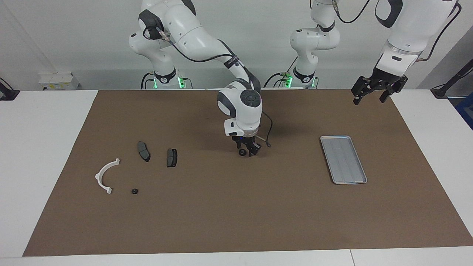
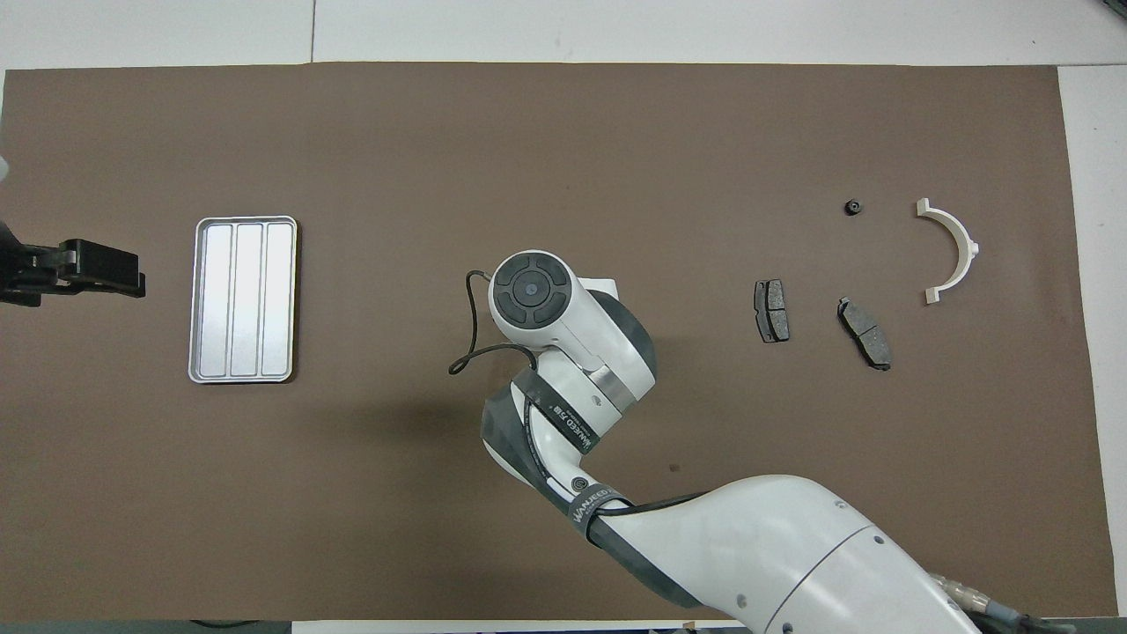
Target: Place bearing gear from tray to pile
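The bearing gear (image 1: 135, 191) (image 2: 852, 208) is a small black ring lying on the brown mat beside the white half-ring bracket (image 1: 104, 176) (image 2: 955, 246), farther from the robots than the two dark brake pads (image 1: 143, 151) (image 1: 172, 157). The ribbed silver tray (image 1: 343, 159) (image 2: 243, 299) lies toward the left arm's end with nothing in it. My right gripper (image 1: 247, 152) hangs low over the middle of the mat, partly open and closing; in the overhead view its wrist (image 2: 533, 291) hides it. My left gripper (image 1: 370, 95) (image 2: 123, 269) stands open, high over the mat's edge near the tray.
The brown mat (image 1: 236, 214) covers most of the white table (image 1: 40, 155). A thin black cable (image 2: 467, 339) loops from the right wrist. The right arm's forearm (image 2: 775, 546) spans the near part of the mat.
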Controlling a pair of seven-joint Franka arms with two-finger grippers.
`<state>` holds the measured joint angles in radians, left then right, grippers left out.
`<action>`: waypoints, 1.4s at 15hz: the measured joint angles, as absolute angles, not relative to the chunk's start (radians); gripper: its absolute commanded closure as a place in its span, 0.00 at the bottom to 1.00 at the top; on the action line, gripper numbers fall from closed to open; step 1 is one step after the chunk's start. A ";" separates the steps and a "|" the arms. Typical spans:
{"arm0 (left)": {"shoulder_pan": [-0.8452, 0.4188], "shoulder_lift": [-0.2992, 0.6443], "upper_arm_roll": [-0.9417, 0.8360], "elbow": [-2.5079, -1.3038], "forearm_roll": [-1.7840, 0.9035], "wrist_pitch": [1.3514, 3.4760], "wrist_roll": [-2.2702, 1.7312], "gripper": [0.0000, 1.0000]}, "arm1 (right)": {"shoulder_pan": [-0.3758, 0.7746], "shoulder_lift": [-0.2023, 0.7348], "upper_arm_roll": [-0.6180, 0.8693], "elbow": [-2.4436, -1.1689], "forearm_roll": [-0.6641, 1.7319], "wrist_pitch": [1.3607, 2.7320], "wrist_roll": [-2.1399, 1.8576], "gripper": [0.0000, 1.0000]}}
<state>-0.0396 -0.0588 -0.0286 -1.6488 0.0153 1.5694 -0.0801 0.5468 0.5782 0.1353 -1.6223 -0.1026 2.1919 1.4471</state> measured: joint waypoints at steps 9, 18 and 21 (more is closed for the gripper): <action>-0.045 -0.072 -0.030 -1.622 0.015 1.494 -0.080 0.00 | 0.520 0.576 0.129 -1.556 -0.104 2.042 1.357 1.00; -0.047 -0.072 -0.036 -1.622 0.013 1.487 -0.079 0.00 | 0.112 0.497 0.122 -1.451 -0.102 1.871 0.488 1.00; -0.049 -0.072 -0.041 -1.622 0.013 1.488 -0.079 0.00 | 0.033 0.512 0.124 -1.550 -0.102 2.023 0.349 1.00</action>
<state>-0.0494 -0.0719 -0.0415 -1.6215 0.0130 1.4875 -0.0788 0.0334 0.5115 0.1236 -1.5501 -0.1017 2.0226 0.3486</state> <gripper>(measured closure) 0.000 0.678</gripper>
